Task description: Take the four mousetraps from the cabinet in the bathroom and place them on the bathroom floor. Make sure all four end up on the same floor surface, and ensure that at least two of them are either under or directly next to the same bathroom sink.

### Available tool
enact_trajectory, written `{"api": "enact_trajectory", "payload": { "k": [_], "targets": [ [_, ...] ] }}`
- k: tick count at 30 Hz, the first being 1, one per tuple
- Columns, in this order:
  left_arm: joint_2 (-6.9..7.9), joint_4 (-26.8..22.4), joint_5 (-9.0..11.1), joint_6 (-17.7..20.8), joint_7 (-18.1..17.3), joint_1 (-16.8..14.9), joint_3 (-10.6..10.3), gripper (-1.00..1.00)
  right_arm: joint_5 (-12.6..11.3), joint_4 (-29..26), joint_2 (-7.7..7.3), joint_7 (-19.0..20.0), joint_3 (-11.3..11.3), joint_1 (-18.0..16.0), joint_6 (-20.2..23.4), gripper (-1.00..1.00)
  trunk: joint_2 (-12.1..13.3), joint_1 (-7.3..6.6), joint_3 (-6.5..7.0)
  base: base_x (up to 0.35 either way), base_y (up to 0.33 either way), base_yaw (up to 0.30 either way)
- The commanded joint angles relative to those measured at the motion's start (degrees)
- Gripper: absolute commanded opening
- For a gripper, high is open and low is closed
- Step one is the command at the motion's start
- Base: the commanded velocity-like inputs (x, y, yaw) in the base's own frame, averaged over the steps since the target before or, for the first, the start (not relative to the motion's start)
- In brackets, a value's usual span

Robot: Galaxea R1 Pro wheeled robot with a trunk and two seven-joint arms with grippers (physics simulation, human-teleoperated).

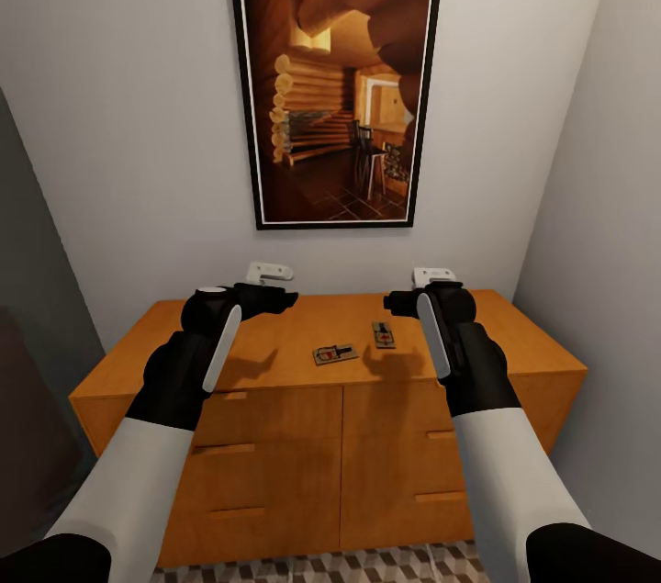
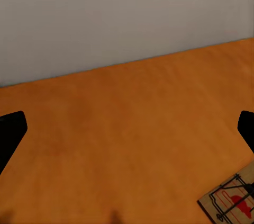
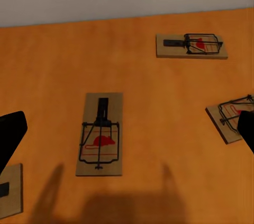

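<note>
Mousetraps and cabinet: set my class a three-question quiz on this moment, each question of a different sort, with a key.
1. True or false: the mousetraps lie on the bathroom floor.
2. How many mousetraps show, whole or in part, in the right wrist view? A two; B three; C four.
3. Fill in: the left tool and the right tool hover above the top of the cabinet, both ____ (open or shut).
Key: 1 false, they lie on the cabinet top; 2 C; 3 open.
</note>
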Motion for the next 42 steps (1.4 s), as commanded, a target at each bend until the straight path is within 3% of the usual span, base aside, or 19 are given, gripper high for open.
{"api": "enact_trajectory", "payload": {
  "k": [1, 17, 30, 42],
  "targets": [
    [-0.01, 0.0, 0.1, 0.3, -0.1, 0.0, 0.0, 1.0, -0.3, 0.0, -0.01, -0.4, 0.1, 0.0, 0.2, 1.0, 0.0, 0.0, -0.07, 0.0, 0.0, 0.0],
    [-0.01, 0.0, 0.2, 0.3, -0.1, 0.0, 0.0, 1.0, -0.2, 0.6, 0.04, -0.5, 0.1, 0.0, 0.2, 1.0, 0.0, 0.0, -0.07, 0.0, 0.0, 0.0],
    [-0.06, 0.1, 0.2, 0.3, -0.1, 0.0, 0.0, 1.0, -0.2, 8.9, -0.3, -0.6, 0.1, -1.2, 0.2, 1.0, 0.0, 0.0, -0.07, 0.0, 0.0, 0.0],
    [-0.15, 0.6, 0.1, 0.3, -0.1, 0.0, 0.0, 1.0, -0.4, 10.4, -0.16, -0.6, 0.1, -1.7, 0.2, 1.0, 0.0, 0.0, -0.07, 0.0, 0.0, 0.0]
  ]
}}
